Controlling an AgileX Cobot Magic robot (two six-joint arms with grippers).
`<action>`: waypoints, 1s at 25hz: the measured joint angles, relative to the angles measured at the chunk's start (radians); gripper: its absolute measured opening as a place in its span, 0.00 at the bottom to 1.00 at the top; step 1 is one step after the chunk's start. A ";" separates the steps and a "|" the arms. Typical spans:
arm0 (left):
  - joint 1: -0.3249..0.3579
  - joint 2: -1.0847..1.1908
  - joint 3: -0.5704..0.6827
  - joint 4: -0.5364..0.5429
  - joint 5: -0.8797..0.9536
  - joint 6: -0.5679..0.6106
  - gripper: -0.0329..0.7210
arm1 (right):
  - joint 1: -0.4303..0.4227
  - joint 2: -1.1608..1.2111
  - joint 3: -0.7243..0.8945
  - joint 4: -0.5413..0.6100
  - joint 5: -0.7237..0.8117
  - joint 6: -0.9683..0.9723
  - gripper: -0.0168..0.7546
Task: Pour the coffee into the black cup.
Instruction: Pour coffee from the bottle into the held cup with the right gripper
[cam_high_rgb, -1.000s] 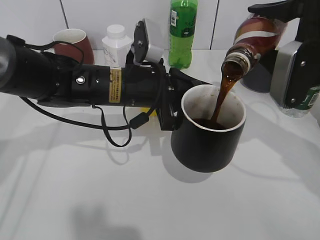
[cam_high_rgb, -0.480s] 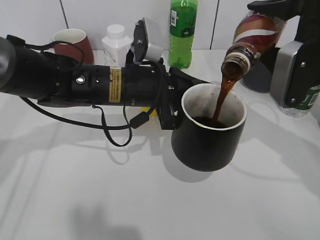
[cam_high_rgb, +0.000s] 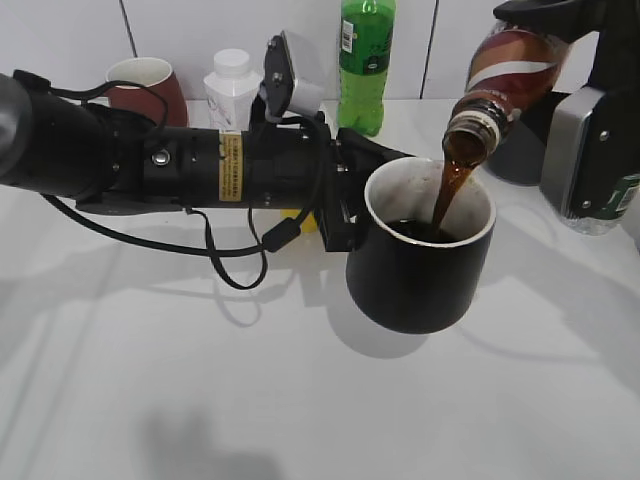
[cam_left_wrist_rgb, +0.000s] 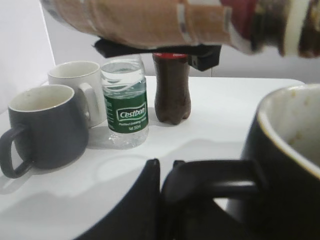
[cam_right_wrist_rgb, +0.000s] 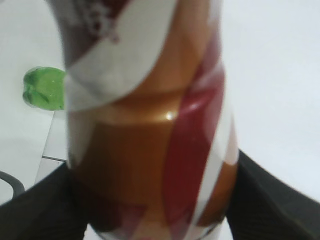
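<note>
The black cup hangs above the table at centre, white inside, part full of brown liquid. My left gripper is shut on its black loop handle; the cup's rim fills the right of the left wrist view. My right gripper is shut on the brown coffee bottle, tipped neck-down over the cup. A brown stream of coffee runs from its mouth into the cup. The bottle fills the right wrist view and crosses the top of the left wrist view.
A maroon mug, a white bottle and a green soda bottle stand at the back wall. A dark grey mug, a white mug, a clear water bottle and a dark cola bottle stand on the right.
The cup and left gripper have shifted slightly up. The coffee level in the cup has risen. The bottle keeps pouring in nearly the same pose.
</note>
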 joint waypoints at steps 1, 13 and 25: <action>0.000 0.000 0.000 0.000 0.000 0.000 0.09 | 0.000 0.000 0.000 0.000 0.000 -0.008 0.73; 0.000 0.000 0.000 -0.001 -0.012 0.000 0.09 | 0.000 0.000 0.000 0.003 -0.001 -0.039 0.73; 0.000 0.000 0.000 -0.001 -0.012 0.000 0.09 | 0.000 0.000 0.000 0.007 -0.050 -0.052 0.73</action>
